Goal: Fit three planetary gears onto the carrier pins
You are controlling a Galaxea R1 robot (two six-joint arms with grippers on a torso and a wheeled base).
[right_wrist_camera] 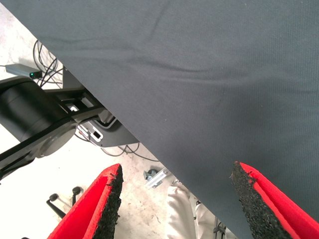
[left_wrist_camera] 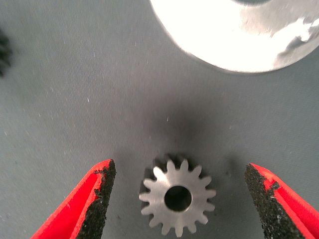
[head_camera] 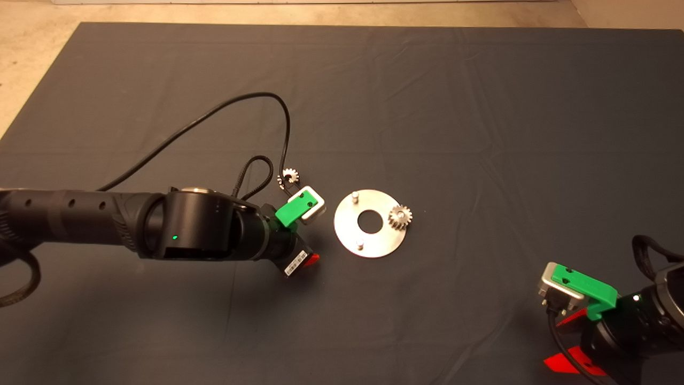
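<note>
Dark surface (head_camera: pixel 427 96) fills head view. Left arm reaches in from left edge; disc (head_camera: pixel 370 223) sits centre frame, one gear (head_camera: pixel 399 216) on its right pin, two pins (head_camera: pixel 354 196) bare. Left claw (left_wrist_camera: pixel 177 199) spread, straddling loose gear (left_wrist_camera: pixel 177 198) lying flat just left of disc, hole up. Third gear (head_camera: pixel 289 175) upper left of claw. Right claw (right_wrist_camera: pixel 174 199) spread, parked lower right, well apart.

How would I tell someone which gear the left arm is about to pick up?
Start at the shiny disc mid-mat, then look just off its rim on the left arm's side. The gear lies flat on the mat between the open jaws of the left gripper. Unlike the gear on the disc, it sits on bare mat.
</note>
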